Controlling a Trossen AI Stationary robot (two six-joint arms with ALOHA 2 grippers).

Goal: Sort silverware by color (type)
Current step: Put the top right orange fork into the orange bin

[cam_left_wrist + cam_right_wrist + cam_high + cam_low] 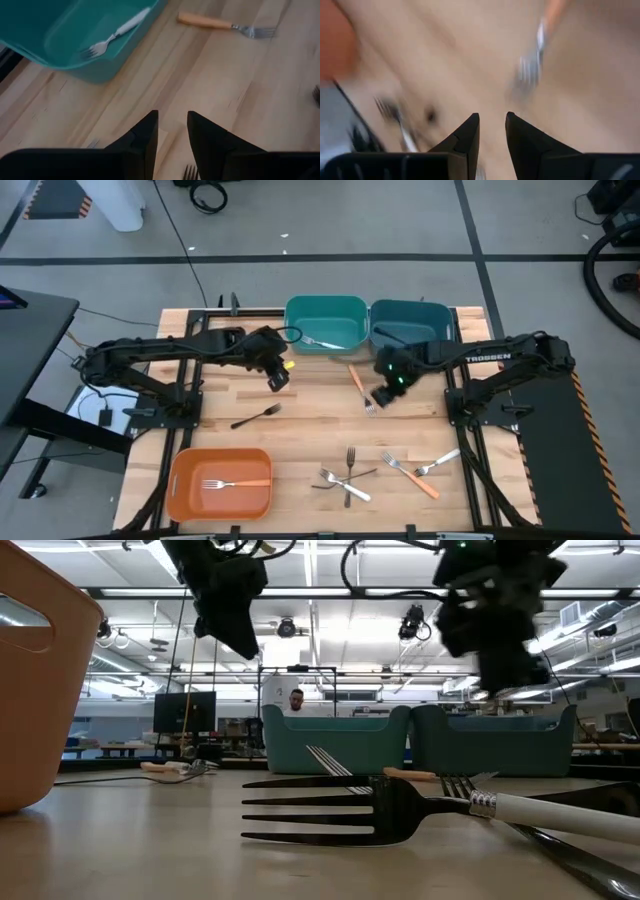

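My left gripper (278,378) hangs open above bare wood in front of the left teal bin (325,308); a white-handled fork (117,34) lies inside that bin. My right gripper (385,395) is partly open and empty above the table, just right of an orange-handled fork (357,384) lying flat. A black fork (255,416) lies to the left. Near the front edge, several forks (345,480) cross each other beside an orange fork (410,475) and a white one (437,463). One orange fork (235,483) lies in the orange bin (185,500).
A second teal bin (412,313) stands to the right of the first at the far edge, with something dark in it. In the low view the crossed forks (380,810) lie close to the camera. A person (296,700) shows far behind the table.
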